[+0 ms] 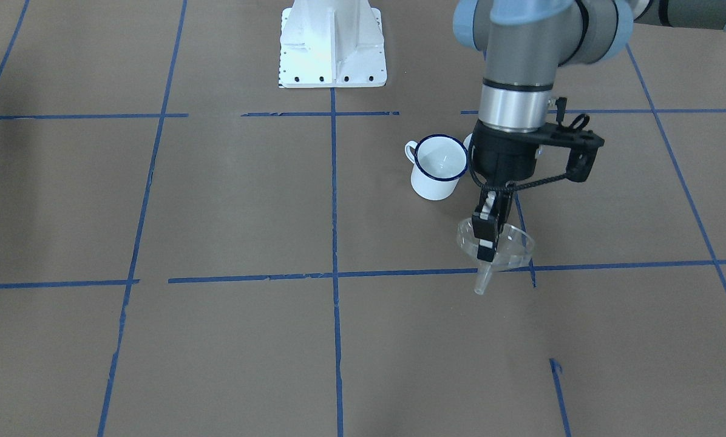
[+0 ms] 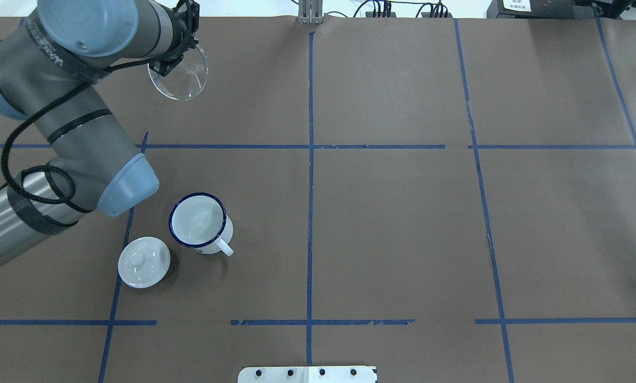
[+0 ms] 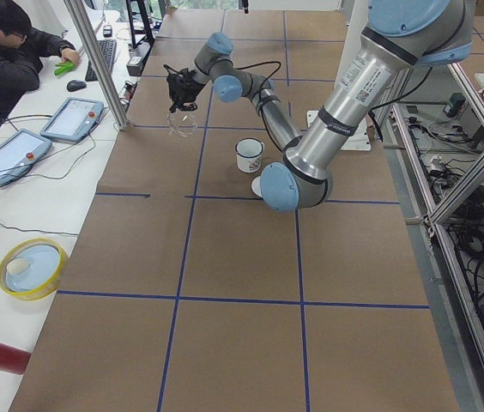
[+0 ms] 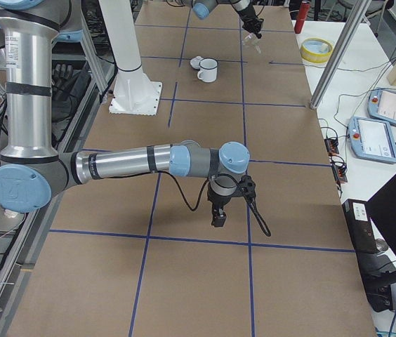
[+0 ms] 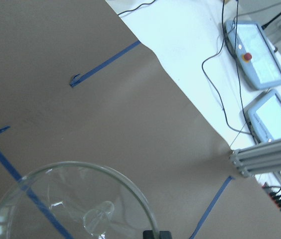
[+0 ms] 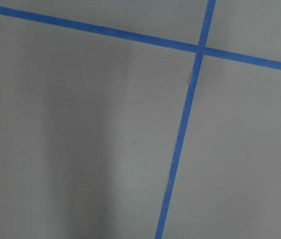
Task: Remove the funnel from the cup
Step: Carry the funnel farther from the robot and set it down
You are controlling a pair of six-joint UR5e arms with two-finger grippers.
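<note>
Overhead exterior gives us the clearest layout. The left gripper (image 2: 165, 65) is clamped on the rim of the funnel (image 2: 182, 77), over the far part of the table (image 2: 403, 223) and well apart from the cup (image 2: 198, 222). The cup stands upright nearer the robot, its handle pointing toward the robot and to its right. Just beside it, on the robot's left, a lid (image 2: 143, 262) lies knob up.

From the front-facing camera we see the funnel tilted, stem pointing downward, with one finger (image 1: 484, 233) against the outside of the cone. The stem does not touch the table.

The right gripper (image 4: 218, 216) hangs above the table near a crossing of blue tape lines (image 6: 198, 48). It shows only from the side, so we cannot tell whether its jaws are apart or together.
</note>
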